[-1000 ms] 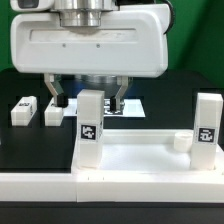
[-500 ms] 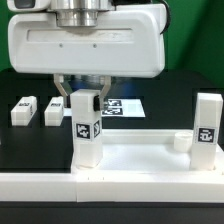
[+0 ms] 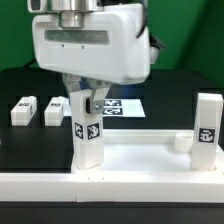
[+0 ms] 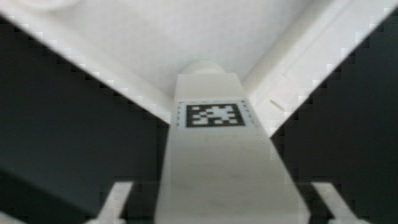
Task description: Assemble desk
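The desk slab (image 3: 150,160) is a white rimmed board lying flat in the foreground. One white leg (image 3: 88,135) with a black-and-white tag stands upright in its corner on the exterior view's left. My gripper (image 3: 88,102) comes down over this leg's top, a finger on each side, shut on it. A second leg (image 3: 207,125) stands upright at the slab's far right corner. In the wrist view the held leg (image 4: 222,160) runs between my gripper (image 4: 224,205) fingers (image 4: 121,200), with the slab's rim (image 4: 107,40) beneath.
Two loose white legs (image 3: 22,110) (image 3: 55,110) lie on the black table at the exterior view's left. The marker board (image 3: 122,106) lies flat behind the held leg. A short round socket (image 3: 180,141) rises beside the right leg.
My fingers have closed from wide open onto the upright leg. The hand has since turned, and the leg's tag face has turned with it.
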Controlling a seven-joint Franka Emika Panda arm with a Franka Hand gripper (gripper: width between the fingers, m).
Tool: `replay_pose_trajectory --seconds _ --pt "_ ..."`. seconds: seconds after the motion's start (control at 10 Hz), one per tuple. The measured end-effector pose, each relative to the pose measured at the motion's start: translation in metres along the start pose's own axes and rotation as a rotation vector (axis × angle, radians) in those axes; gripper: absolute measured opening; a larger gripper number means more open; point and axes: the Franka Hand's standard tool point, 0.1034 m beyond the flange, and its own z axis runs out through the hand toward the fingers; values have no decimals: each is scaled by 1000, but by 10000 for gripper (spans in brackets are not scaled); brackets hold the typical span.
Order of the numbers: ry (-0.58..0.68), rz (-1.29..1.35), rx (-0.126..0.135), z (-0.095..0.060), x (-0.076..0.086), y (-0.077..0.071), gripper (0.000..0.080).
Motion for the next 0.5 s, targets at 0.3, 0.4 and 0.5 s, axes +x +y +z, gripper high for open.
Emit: replay_pose_trajectory --seconds 0.3,0.4,0.5 --pt "-31 428 28 1 0 1 292" --pt "-33 475 26 1 -2 0 292" --pt "-32 453 26 1 -2 1 301"
